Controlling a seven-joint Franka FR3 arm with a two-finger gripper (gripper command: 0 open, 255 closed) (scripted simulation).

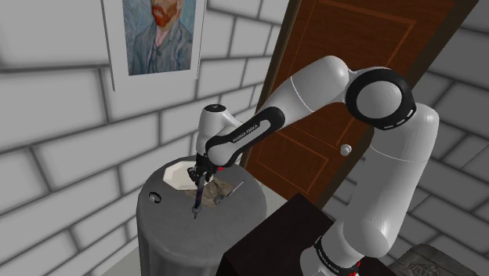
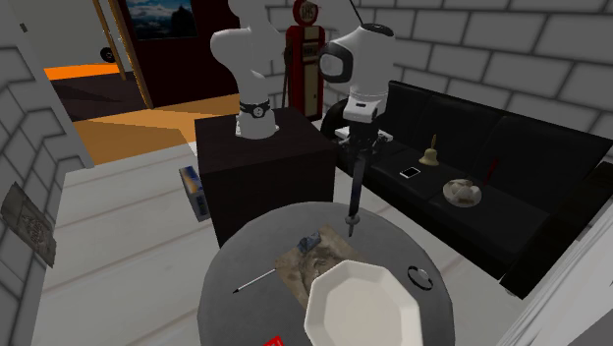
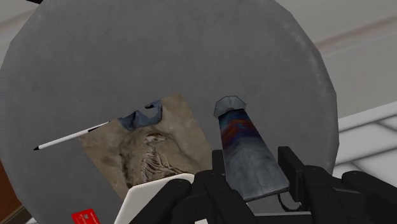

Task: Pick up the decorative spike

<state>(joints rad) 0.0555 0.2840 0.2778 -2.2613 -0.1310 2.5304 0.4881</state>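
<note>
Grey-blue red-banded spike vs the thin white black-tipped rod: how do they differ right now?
Build: the grey-blue red-banded spike is stout; the thin white black-tipped rod is far slimmer. Pose: spike hangs near upright; rod lies flat on the round grey table. State: spike is clasped in the black gripper; rod lies free. Both are long.

Arm (image 1: 313,86) glossy white, rounded links; black ring joints. Dark forearm band carries white lettering. Gripper (image 3: 254,167) all black, blocky.
</note>
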